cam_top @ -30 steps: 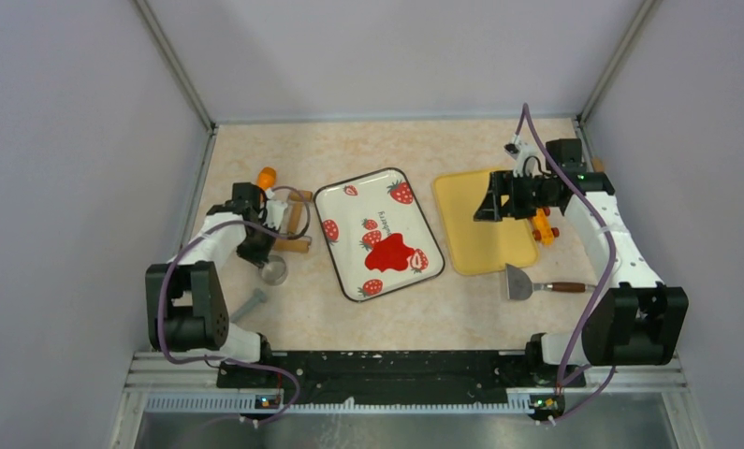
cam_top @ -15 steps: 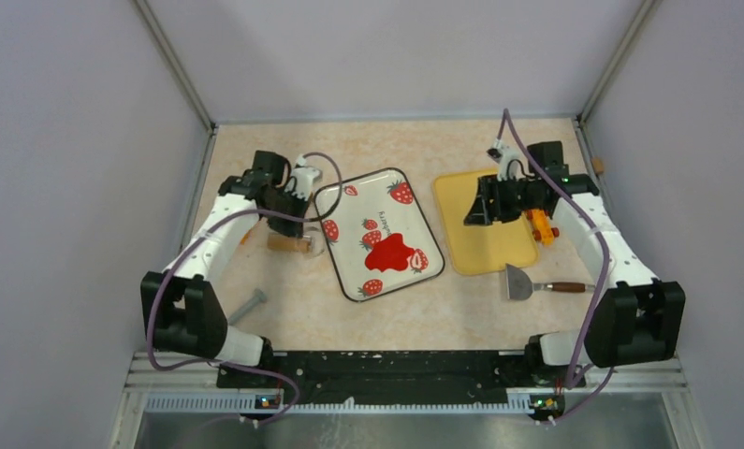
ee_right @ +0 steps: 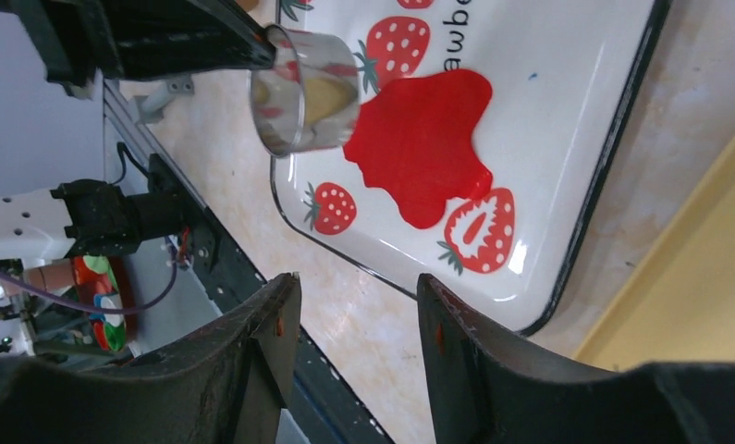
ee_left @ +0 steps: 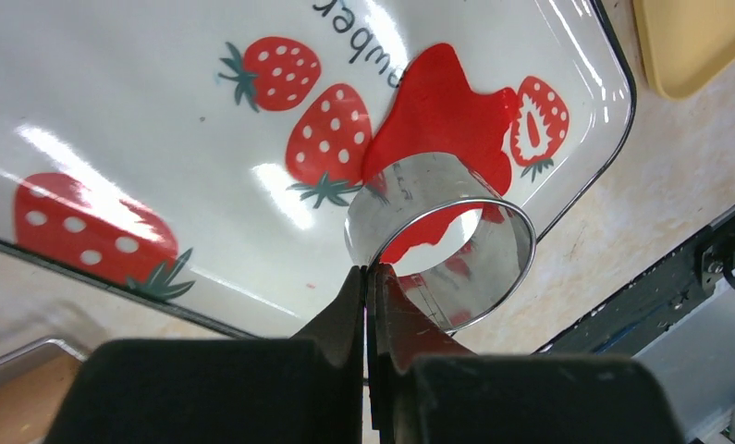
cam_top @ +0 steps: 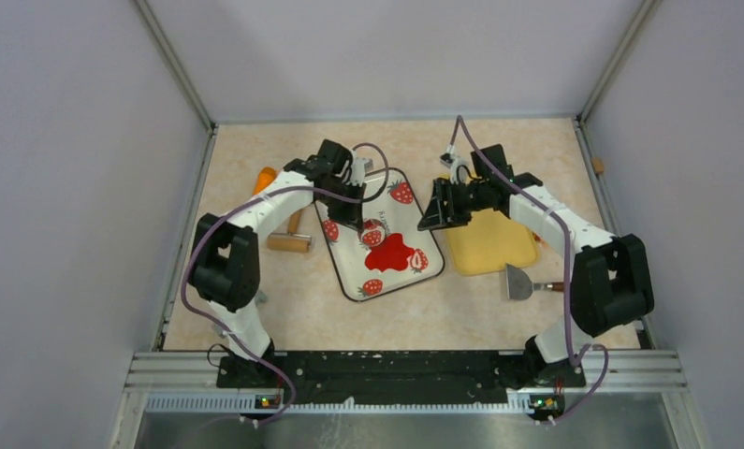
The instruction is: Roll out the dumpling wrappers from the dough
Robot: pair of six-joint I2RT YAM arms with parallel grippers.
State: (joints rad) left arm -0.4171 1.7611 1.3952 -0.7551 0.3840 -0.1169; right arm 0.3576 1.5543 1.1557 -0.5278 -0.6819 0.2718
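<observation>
the left gripper [ee_left: 368, 277] is pinched tight on the rim of a metal ring [ee_left: 410, 185], held at the edge of the flat red dough [ee_left: 442, 102] on the strawberry tray [ee_left: 160, 139]. the right gripper [ee_right: 356, 314] hangs nearby over the tray's edge, jaws apart.

One dough [cam_top: 393, 251], one ring cutter [ee_left: 414, 185], two trays [cam_top: 349, 264] [cam_top: 485, 248], one scraper [cam_top: 518, 282].

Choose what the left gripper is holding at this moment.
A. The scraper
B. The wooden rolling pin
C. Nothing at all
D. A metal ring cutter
D: in the left wrist view the left gripper is shut on the rim of the metal ring cutter, which it holds over the strawberry tray, close to the flattened red dough.
</observation>
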